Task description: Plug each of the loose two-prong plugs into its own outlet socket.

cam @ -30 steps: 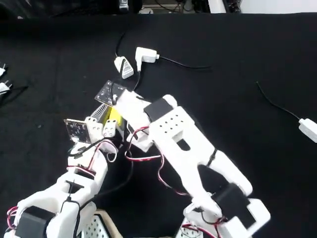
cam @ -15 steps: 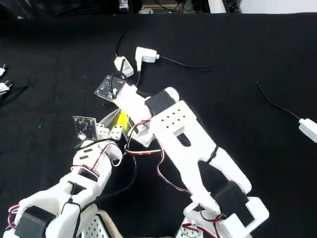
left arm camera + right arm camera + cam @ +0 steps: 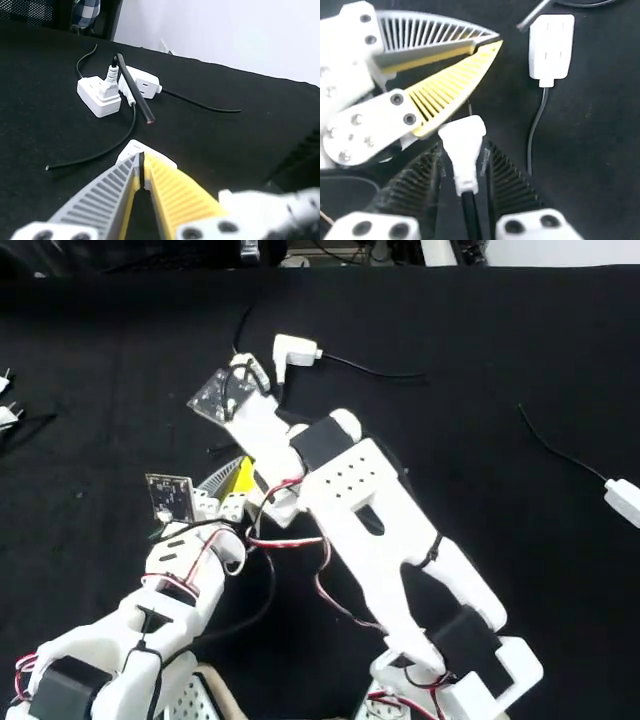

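Plug (image 3: 463, 152) along right gripper (image 3: 463, 144) — prongs outward

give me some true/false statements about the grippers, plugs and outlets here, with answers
1. The left gripper has its grey and yellow fingers closed together. True.
2. The right gripper is empty. False: a white plug sits between its black fingers.
3. Both outlets are free. False: the first outlet block has a seated plug standing in it; the second outlet block looks free.
4. The two grippers are close together. True.
5. The table is covered in white. False: it is black.
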Robot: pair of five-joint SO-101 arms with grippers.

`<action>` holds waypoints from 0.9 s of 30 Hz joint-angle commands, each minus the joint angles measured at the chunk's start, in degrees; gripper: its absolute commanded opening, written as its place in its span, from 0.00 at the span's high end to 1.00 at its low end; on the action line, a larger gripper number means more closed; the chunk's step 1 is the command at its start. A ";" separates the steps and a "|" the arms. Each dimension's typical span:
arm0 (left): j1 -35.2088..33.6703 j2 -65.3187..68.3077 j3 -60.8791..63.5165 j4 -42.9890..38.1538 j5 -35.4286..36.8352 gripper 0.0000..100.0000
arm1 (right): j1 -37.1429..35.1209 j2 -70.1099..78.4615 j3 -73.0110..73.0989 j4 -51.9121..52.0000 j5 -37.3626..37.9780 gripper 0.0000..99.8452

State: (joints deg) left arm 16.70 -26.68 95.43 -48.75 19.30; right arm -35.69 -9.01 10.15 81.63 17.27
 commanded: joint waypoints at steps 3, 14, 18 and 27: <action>1.36 0.00 0.92 0.18 0.18 0.97 | -1.41 -0.92 -4.35 0.09 -1.32 0.99; 2.51 -0.09 0.84 2.99 0.18 0.97 | -1.32 -0.92 -4.62 -0.26 -4.22 0.99; 1.89 -0.09 0.84 2.99 0.18 0.97 | -1.14 -0.92 -5.23 -0.26 -5.01 0.99; -9.27 -0.62 0.84 2.90 0.18 0.97 | 3.69 -0.48 -5.32 -0.26 -5.01 0.99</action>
State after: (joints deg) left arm 10.73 -26.59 95.43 -45.67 19.12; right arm -34.90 -9.10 7.69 81.54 12.88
